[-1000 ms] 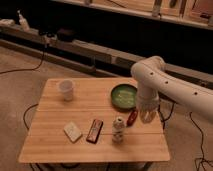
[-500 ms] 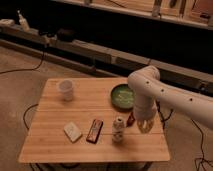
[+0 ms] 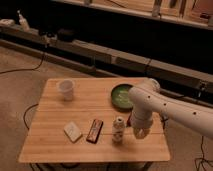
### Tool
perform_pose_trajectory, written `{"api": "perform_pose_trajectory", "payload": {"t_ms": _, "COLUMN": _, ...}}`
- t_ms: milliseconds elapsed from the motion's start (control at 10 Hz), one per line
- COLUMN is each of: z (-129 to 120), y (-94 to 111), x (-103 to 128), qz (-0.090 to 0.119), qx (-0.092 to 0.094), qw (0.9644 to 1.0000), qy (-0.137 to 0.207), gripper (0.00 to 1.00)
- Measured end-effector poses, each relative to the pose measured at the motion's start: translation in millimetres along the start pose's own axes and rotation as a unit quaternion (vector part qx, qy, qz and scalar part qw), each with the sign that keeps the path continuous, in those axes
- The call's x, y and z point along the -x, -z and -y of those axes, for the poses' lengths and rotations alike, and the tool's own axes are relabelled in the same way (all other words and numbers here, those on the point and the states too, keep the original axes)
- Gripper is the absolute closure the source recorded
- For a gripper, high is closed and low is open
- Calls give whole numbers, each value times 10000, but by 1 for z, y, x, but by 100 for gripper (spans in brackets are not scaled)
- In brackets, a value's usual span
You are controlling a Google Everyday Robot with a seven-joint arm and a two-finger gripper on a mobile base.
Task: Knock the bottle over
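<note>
The bottle (image 3: 118, 129) is small and whitish with a faint patterned label and a narrower cap. It stands upright near the front of the wooden table (image 3: 55, 117), right of centre. My white arm comes in from the right and bends down over the table. My gripper (image 3: 137, 131) hangs low just to the right of the bottle, at about its height. It does not touch the bottle.
A translucent cup (image 3: 66, 89) stands at the back left. A green plate (image 3: 120, 95) lies at the back, partly behind my arm. A dark red oblong packet (image 3: 94, 130) and a small white block (image 3: 73, 131) lie left of the bottle. Cables run over the floor.
My arm has swung left and my gripper has come down closer to the bottle's right side. The bottle still stands upright in the same place.
</note>
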Motion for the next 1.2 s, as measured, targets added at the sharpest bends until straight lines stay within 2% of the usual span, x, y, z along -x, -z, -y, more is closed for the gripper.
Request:
{"api": "perform_pose_trajectory", "payload": {"t_ms": 300, "z": -1, "y": -9, "x": 7, "qz": -144, "qx": -172, "qw": 9997, "qy": -76, "gripper": 95}}
{"api": "perform_pose_trajectory", "payload": {"t_ms": 500, "z": 0, "y": -11, "x": 4, "qz": -198, "qx": -237, "qw": 9994, "qy": -160, "gripper": 95}}
{"api": "perform_pose_trajectory", "payload": {"t_ms": 700, "z": 13, "y": -7, "x": -21, "qz": -386, "qx": -362, "qw": 9984, "qy": -205, "gripper": 95}}
{"api": "perform_pose_trajectory", "payload": {"t_ms": 900, "z": 32, "y": 0, "x": -55, "qz": -677, "qx": -508, "qw": 9961, "qy": -252, "gripper": 95}}
{"api": "perform_pose_trajectory", "payload": {"t_ms": 1000, "z": 42, "y": 3, "x": -72, "qz": -758, "qx": -669, "qw": 9943, "qy": -344, "gripper": 95}}
{"api": "perform_pose_trajectory", "payload": {"t_ms": 1200, "z": 69, "y": 8, "x": -89, "qz": -669, "qx": -1157, "qw": 9896, "qy": -523, "gripper": 95}}
